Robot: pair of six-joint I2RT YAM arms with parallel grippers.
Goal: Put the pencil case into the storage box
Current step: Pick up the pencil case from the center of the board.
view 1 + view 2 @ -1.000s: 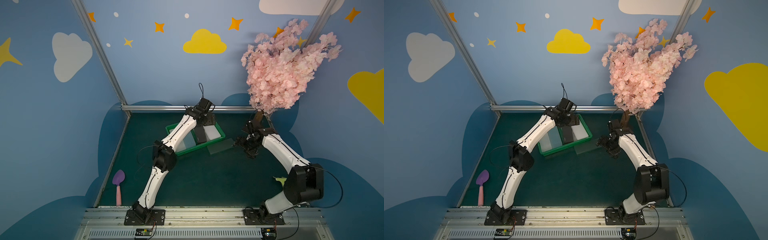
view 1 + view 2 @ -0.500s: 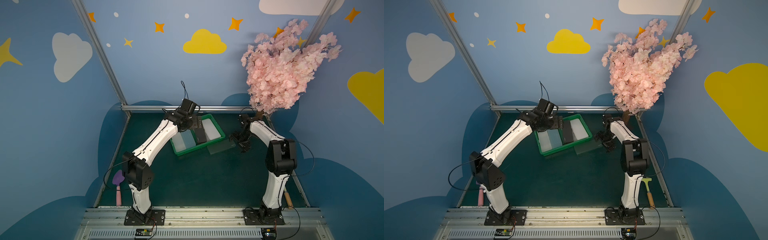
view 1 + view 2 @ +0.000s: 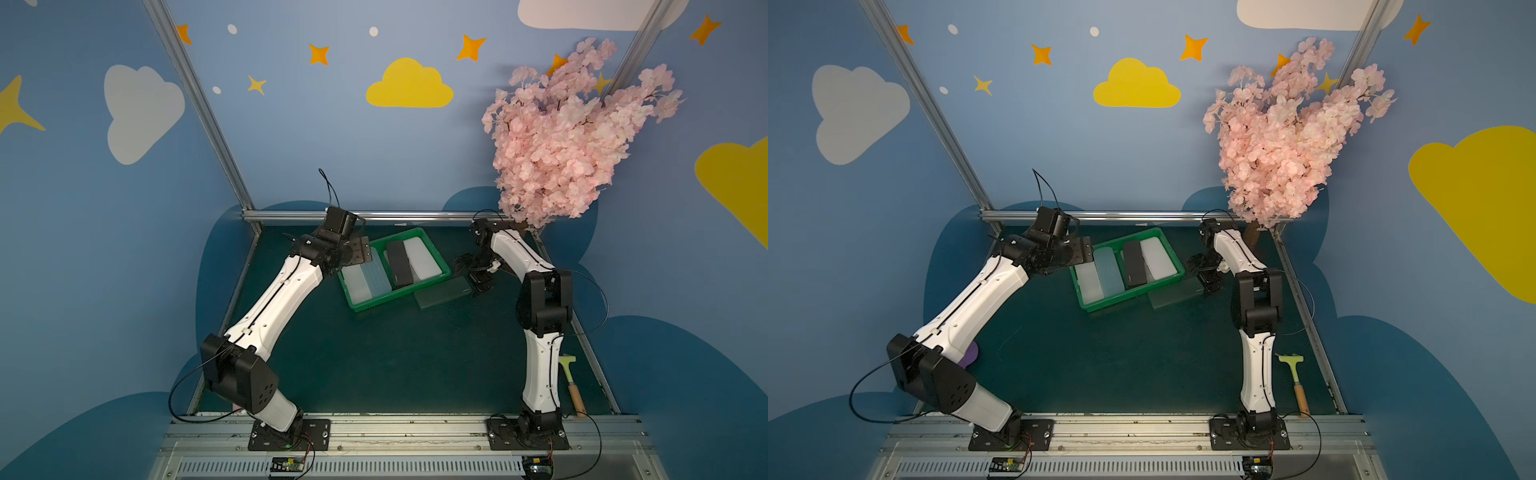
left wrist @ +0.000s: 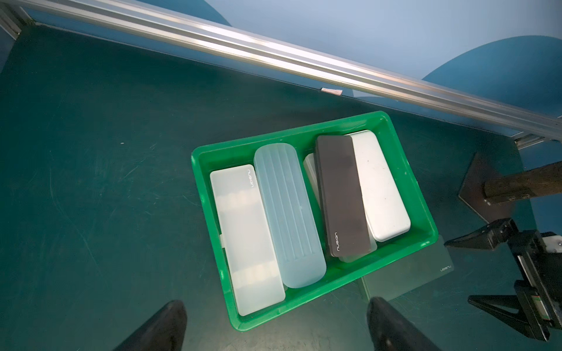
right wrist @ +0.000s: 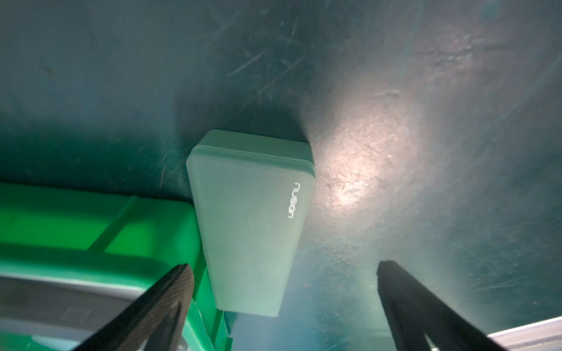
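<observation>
Dim scene, blurry glare patch on mat

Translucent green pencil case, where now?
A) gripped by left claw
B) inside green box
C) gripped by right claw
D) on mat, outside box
D: the green pencil case lies flat on the mat beside the storage box; the right claw near it is open.

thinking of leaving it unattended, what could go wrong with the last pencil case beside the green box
1. The loose pencil case lies tight against the storage box wall, and one finger of the open right gripper shows over the rim, so closing may catch or shove the box instead of the case.
2. The box is already crowded, the black case stacked on white cases; another could land tilted on the rim.
</observation>
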